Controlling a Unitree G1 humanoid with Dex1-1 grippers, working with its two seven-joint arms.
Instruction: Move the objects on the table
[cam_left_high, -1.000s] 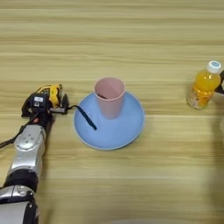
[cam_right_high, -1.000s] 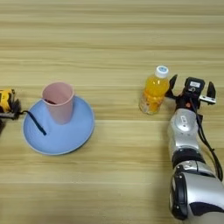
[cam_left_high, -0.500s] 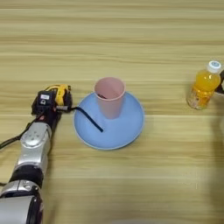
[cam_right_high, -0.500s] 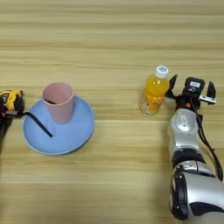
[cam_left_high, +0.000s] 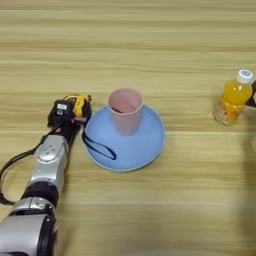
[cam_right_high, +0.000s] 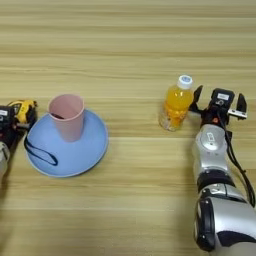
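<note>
My left gripper (cam_left_high: 74, 108) is shut on the yellow-and-black tape measure (cam_left_high: 79, 102), holding it at the left rim of the round blue plate (cam_left_high: 147, 145). The tape's black wrist loop (cam_left_high: 100, 148) trails over the plate's left part. The pink cup (cam_left_high: 125, 110) stands upright on the plate's far half. At the right, the small orange juice bottle (cam_right_high: 176, 103) with its white cap stands on the table (cam_left_high: 150, 45). My right gripper (cam_right_high: 220, 98) is just right of the bottle, fingers (cam_right_high: 198, 94) spread open and holding nothing.
The wooden tabletop stretches bare behind the plate and bottle. A black cable (cam_left_high: 10, 170) runs beside my left forearm, and another runs along my right forearm (cam_right_high: 212, 150).
My left gripper has carried the tape measure to the right, up to the plate's rim, and the loop has slid further onto the plate. The right arm, cup and bottle have stayed put.
</note>
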